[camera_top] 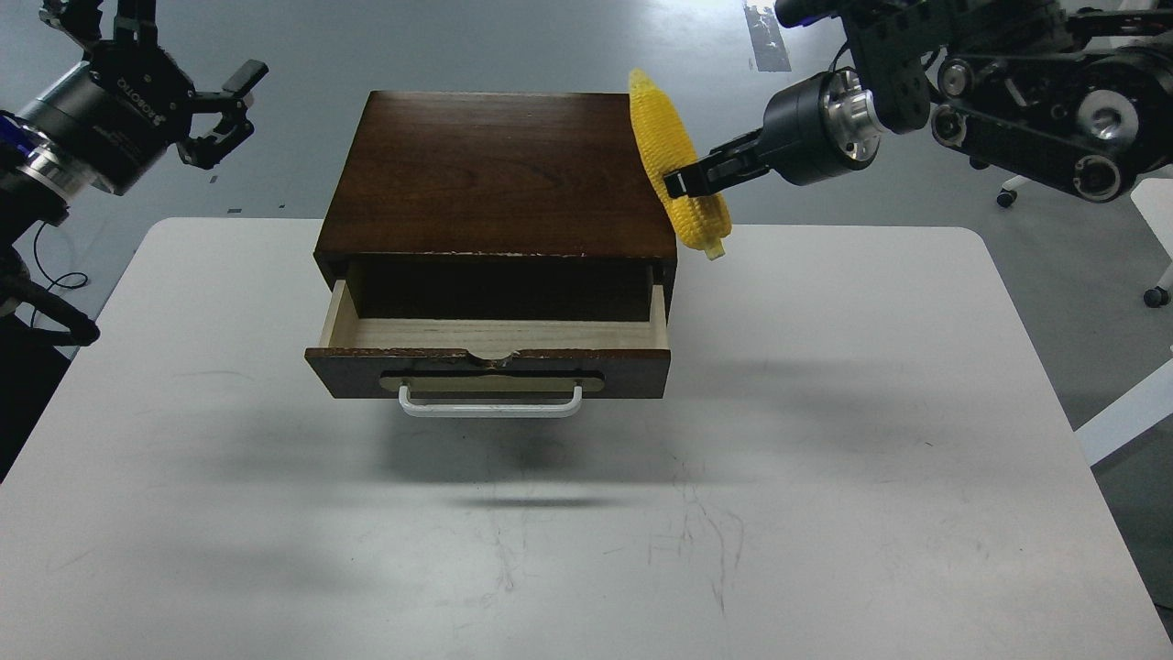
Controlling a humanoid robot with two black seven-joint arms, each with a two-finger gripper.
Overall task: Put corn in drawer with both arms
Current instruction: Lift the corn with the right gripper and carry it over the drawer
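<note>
**Corn in the air, drawer open and waiting**

The drawer (pixel 495 341) stands pulled partway out of its dark wooden box (pixel 499 174) on the white bench (pixel 825 440), and what shows of its pale inside looks bare. That part of the job appears done. The corn (pixel 674 160) is off the bench, held up beside the box's right back corner by the right gripper (pixel 685 181), whose jaws are clamped across the cob a little below its middle. The cob hangs nearly upright, tapered end up and stub end down, close to the box's right edge but not over the drawer opening.

The left gripper (pixel 220 115) hovers well off to the left of the box, holding nothing, with its jaws spread wide.

What is left, as I judge it: carry the corn forward and leftward over the open drawer, let it go inside, then push the drawer front shut, most likely with the free left arm.
</note>
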